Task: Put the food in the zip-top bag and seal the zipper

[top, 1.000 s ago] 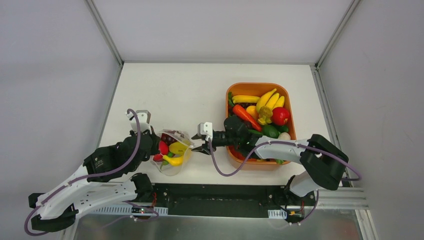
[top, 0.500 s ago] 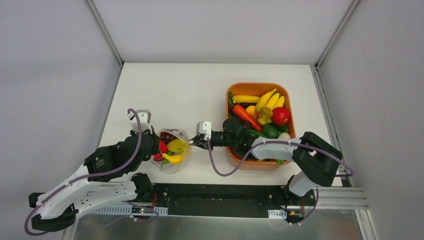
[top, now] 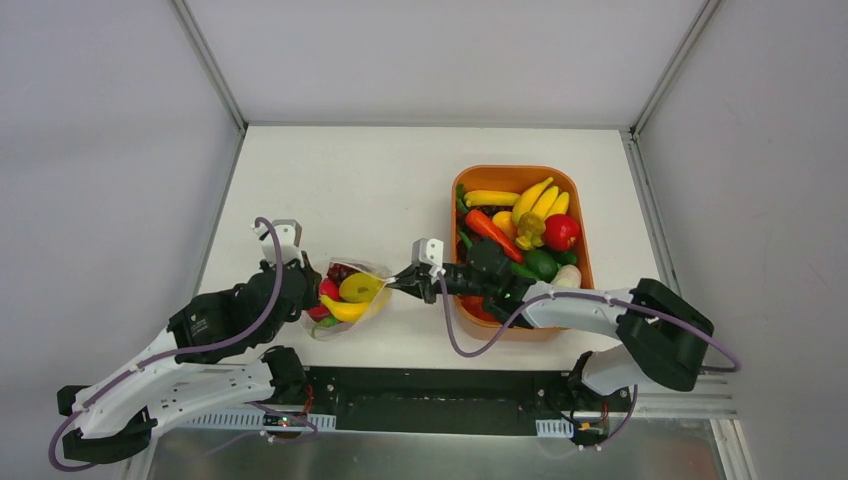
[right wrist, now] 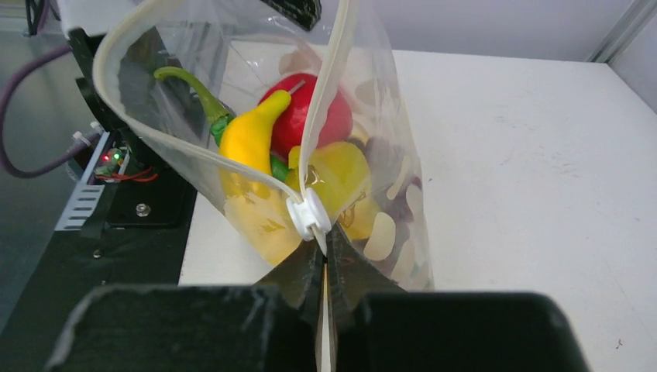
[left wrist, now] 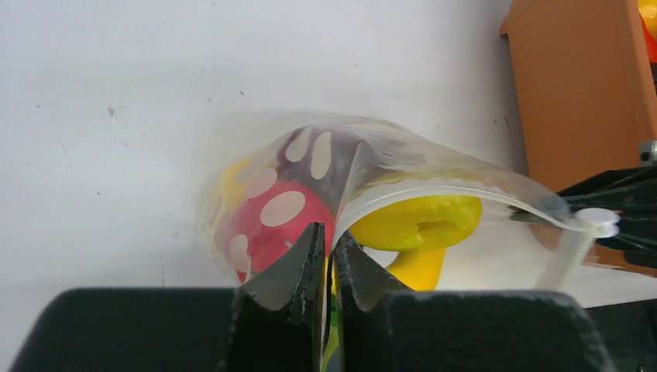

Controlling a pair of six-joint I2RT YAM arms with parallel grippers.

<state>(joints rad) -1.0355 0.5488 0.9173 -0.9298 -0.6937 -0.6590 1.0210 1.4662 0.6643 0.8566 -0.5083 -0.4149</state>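
Note:
The zip-top bag (top: 345, 300), clear with white dots, hangs stretched between my two grippers left of the tray. Inside it lies food: a yellow lemon (top: 358, 288), a red piece (top: 328, 290) and a yellow banana (top: 345, 312). My left gripper (top: 308, 290) pinches the bag's left edge, its jaws almost together on the film (left wrist: 329, 240). My right gripper (top: 397, 283) is shut on the zipper's end (right wrist: 324, 236), just below the white slider (right wrist: 308, 215). The zipper strip (right wrist: 325, 101) runs away from the slider, and the bag's mouth still gapes on one side.
The orange tray (top: 455, 190) stands to the right, holding more toy food (top: 530, 215) such as bananas, a red pepper and green pieces. My right arm reaches across the tray's near-left corner. The black base rail (top: 430, 385) runs along the near table edge.
My right gripper went from open to shut on the zipper's end and lifted it a little. The bag's mouth has narrowed and the bag now lies stretched between both grippers.

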